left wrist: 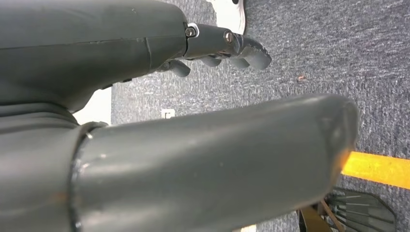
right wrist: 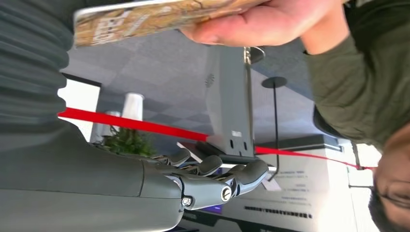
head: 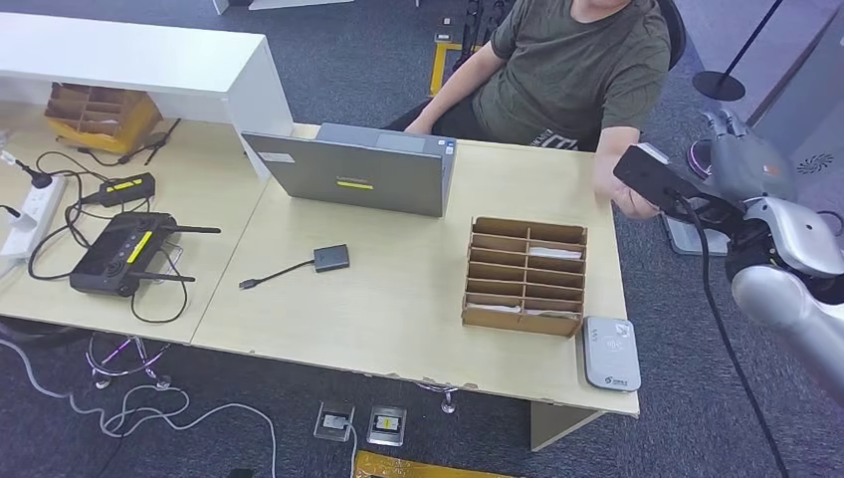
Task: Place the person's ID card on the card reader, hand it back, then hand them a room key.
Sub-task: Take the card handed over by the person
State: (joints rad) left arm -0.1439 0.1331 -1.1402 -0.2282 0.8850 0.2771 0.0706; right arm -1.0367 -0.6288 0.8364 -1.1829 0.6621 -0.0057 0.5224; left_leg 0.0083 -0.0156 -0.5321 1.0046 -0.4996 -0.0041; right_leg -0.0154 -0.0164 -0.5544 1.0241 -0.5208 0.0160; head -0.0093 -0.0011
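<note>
Card [right wrist: 159,19]: flat, yellowish-brown patterned print with pale lettering, seen close in the right wrist view. A person's hand [right wrist: 256,24] pinches one end, thumb along its face; the other end sits by the robot's ribbed wrist cover, whether touching it cannot be told. ID card or room key, cannot tell.

Card reader [head: 610,353]: light grey, rounded rectangle, lies flat on the desk's near right corner, just beside the cardboard slot box [head: 526,275], nothing on top.

Slot box: brown, open dividers, a few white cards lying in some slots, on the desk right of centre.
</note>
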